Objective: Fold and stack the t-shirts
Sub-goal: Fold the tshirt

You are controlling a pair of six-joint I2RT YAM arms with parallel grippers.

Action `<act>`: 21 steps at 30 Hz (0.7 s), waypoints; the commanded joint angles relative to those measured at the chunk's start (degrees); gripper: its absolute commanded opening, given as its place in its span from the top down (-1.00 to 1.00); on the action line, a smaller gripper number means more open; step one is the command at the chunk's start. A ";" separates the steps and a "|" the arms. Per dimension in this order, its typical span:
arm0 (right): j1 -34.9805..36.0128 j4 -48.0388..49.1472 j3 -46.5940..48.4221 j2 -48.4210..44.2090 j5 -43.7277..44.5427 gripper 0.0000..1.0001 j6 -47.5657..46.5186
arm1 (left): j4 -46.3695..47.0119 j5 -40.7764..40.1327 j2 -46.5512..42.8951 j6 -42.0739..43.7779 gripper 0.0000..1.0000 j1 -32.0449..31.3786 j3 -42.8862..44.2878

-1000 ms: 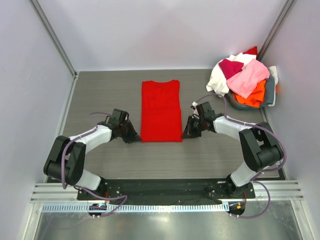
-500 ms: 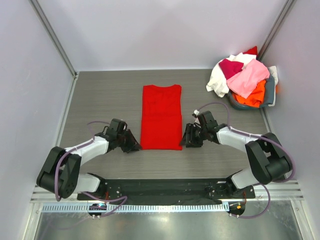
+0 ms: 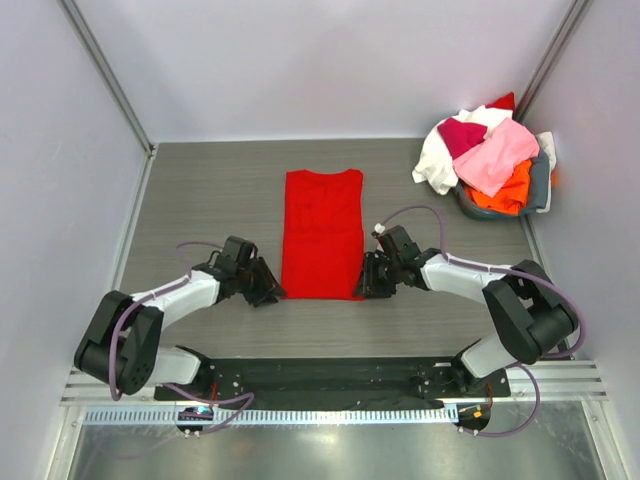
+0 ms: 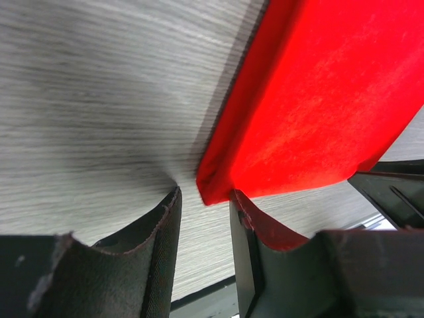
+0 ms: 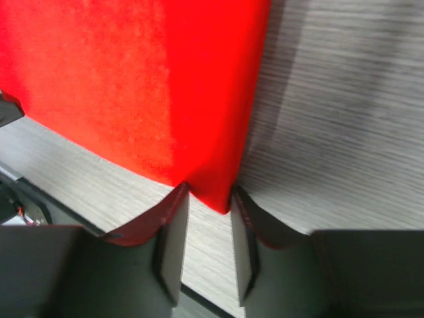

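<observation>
Soft matte red t-shirt (image 3: 322,232) folded into a long rectangle on grey woodgrain table (image 3: 200,190); near corners between parted, unclamped left gripper (image 4: 204,199) and right gripper (image 5: 211,199).

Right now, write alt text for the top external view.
A folded red t-shirt lies lengthwise on the grey table, the left end effector and right end effector at its two near corners. A grey basket heaped with more t-shirts sits far right.
</observation>
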 commanded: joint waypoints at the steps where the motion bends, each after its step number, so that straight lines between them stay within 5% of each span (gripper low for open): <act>1: 0.42 -0.68 1.12 1.34 3.79 0.28 0.18 | -0.10 -1.47 2.37 0.17 0.27 -0.66 1.42; 9: 0.51 -0.95 1.21 0.82 4.14 0.61 -0.43 | 1.48 -1.29 4.48 0.00 0.46 -1.28 1.51; 16: 0.42 -1.21 1.47 -0.32 3.52 0.84 -0.61 | 1.48 -0.68 4.04 0.09 0.99 -1.72 1.60; 21: 0.42 -3.23 2.43 -0.67 2.82 0.98 -1.31 | 0.78 0.02 1.94 -0.18 0.99 -1.72 1.16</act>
